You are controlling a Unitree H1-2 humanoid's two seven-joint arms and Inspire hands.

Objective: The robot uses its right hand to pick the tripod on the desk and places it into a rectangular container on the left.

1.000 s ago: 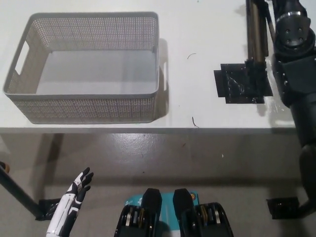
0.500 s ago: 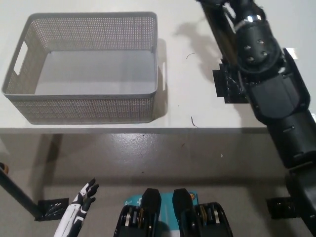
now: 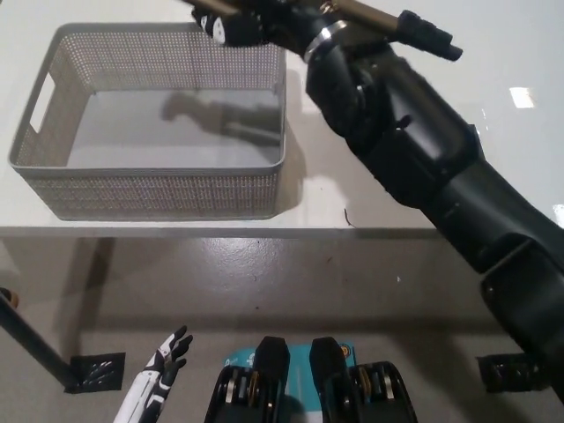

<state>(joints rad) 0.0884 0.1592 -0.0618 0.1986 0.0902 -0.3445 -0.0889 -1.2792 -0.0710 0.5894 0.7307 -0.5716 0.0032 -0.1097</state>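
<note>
Tripod [image 3: 388,16] now over container [image 3: 159,185], half-hidden

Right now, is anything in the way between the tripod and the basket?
Nothing visible is. The right hand holds the tripod above the basket's far rim, and the basket is open on top with only a shadow inside. The left hand hangs low, far away.

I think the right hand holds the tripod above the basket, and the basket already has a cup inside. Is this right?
Not quite. The head view shows the right hand holding the tripod above the basket, but no cup: the basket holds nothing, only the arm's shadow. The left hand rests low.
</note>
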